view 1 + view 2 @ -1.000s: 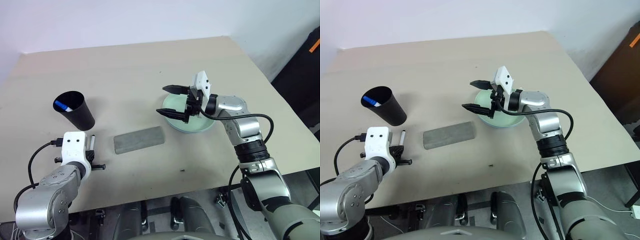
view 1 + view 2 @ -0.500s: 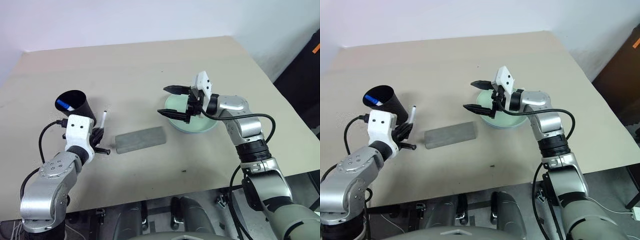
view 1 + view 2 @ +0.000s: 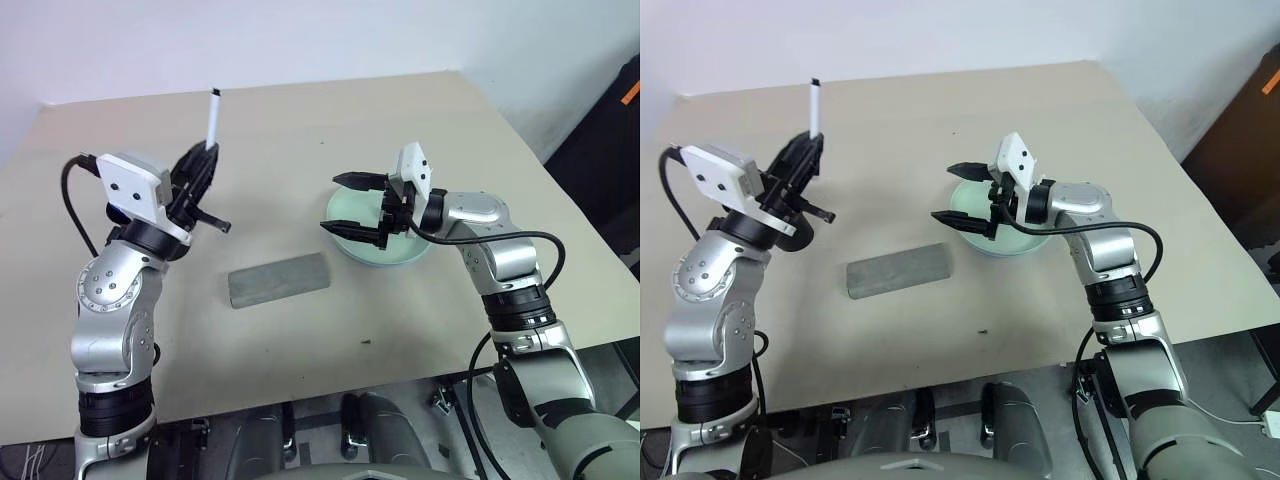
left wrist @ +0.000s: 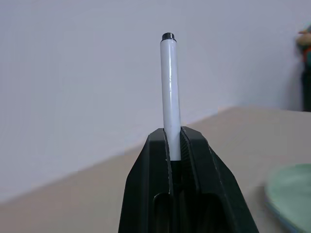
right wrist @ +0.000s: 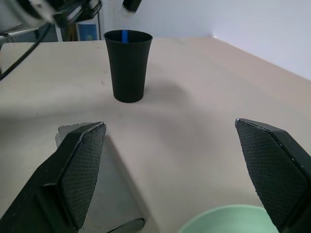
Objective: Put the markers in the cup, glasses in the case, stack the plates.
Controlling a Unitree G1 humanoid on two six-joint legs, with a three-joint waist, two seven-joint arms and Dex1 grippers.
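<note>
My left gripper [image 3: 205, 160] is raised above the table's left side, shut on a white marker [image 3: 212, 118] that points up with its black end on top. The wrist view shows the marker [image 4: 169, 92] pinched between the fingers [image 4: 194, 145]. The black cup [image 5: 128, 65] stands upright with a blue-capped marker [image 5: 125, 35] inside it. The grey case [image 3: 279, 280] lies shut at mid-table. My right gripper [image 3: 335, 203] hangs open, pointing left, over the near-left rim of a mint green plate [image 3: 400, 252]. The glasses are out of view.
The tan table [image 3: 300, 130] ends close in front of me and at the right, where dark furniture with an orange patch [image 3: 628, 92] stands. A small dark speck [image 3: 365, 342] lies near the front edge. A pale wall runs behind the table.
My left arm has lifted the marker from the table beside the cup and swung it upright, high over the cup. The right arm has not moved.
</note>
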